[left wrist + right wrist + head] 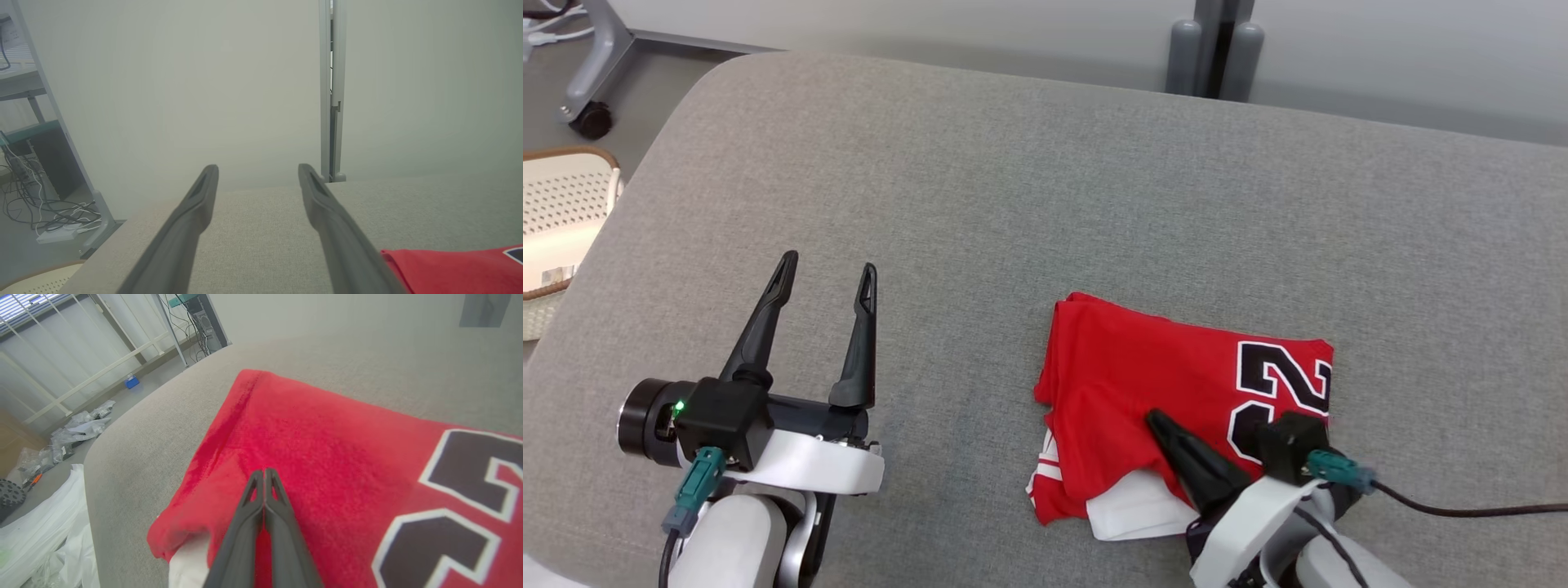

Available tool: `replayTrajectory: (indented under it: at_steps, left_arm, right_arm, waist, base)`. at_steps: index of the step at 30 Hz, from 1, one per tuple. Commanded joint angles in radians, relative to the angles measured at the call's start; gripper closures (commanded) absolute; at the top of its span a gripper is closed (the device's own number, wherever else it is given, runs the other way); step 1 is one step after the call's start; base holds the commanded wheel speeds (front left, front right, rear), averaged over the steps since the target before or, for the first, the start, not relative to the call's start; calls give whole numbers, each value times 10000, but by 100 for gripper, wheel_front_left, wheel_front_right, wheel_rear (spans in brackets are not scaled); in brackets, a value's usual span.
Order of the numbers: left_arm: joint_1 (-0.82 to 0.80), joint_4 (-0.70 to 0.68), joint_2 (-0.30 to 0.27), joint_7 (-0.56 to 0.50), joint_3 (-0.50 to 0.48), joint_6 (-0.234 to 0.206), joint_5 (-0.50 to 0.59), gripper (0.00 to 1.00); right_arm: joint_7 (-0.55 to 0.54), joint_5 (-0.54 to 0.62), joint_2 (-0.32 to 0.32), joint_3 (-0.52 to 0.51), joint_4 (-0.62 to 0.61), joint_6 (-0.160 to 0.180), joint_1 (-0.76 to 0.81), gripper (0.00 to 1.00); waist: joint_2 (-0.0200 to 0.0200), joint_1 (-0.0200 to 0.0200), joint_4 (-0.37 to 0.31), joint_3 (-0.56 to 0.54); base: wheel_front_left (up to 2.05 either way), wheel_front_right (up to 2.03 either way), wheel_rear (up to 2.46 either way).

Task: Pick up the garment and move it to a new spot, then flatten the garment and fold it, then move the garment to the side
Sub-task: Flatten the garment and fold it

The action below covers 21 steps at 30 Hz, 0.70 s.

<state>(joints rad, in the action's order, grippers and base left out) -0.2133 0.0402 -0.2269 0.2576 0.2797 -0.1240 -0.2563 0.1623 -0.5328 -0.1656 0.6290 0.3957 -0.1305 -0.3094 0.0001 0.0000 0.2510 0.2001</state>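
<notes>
The garment [1168,384] lies folded into a compact red rectangle on the grey padded surface [1045,180], right of centre. Its black white-edged number faces up on the right part, and a white sleeve and striped trim peek out at the near edge. My right gripper [1156,418] is shut, its fingers pressed together and lying over the garment's near part; in the right wrist view the tips [263,473] sit on the red cloth [318,428] with nothing visibly pinched. My left gripper [827,273] stands open to the left of the garment, above bare surface [257,171]. The garment's corner [449,269] shows at the lower right of the left wrist view.
A cream perforated basket [560,220] stands off the surface's left edge, with a wheeled stand leg [592,114] behind it. Grey posts [1213,49] rise past the far edge. White plastic sheeting [36,539] lies on the floor beside the surface.
</notes>
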Motion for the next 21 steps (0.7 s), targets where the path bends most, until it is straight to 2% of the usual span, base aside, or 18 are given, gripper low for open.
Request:
replayTrajectory:
  at_steps: [1, 7, 16, 21]
  left_arm:
    - [-159, 8, 49, 69, -32, 51, 18, 0]
    - [-157, -32, 140, 63, -179, 136, 97, 0]
    - [-116, -26, 296, 59, -447, 297, 201, 0]
    - [-37, -54, 284, 58, -699, 350, 282, 0]
  right_arm:
    - [117, -155, -50, 197, 222, -8, -147, 100]
    - [415, -595, 81, 1506, 1141, -9, -672, 100]
    - [625, -859, 213, 2949, 1664, -9, -1363, 100]
    - [919, -1282, 102, 2764, 1457, -8, -1626, 100]
  waist:
    - [-1, 0, 79, 39]
    - [-1, 0, 132, 112]
    - [-1, 0, -126, 163]
    - [-1, 0, -516, 94]
  base:
    - [0, 0, 0]
    - [0, 0, 0]
    - [0, 0, 0]
    - [0, 0, 0]
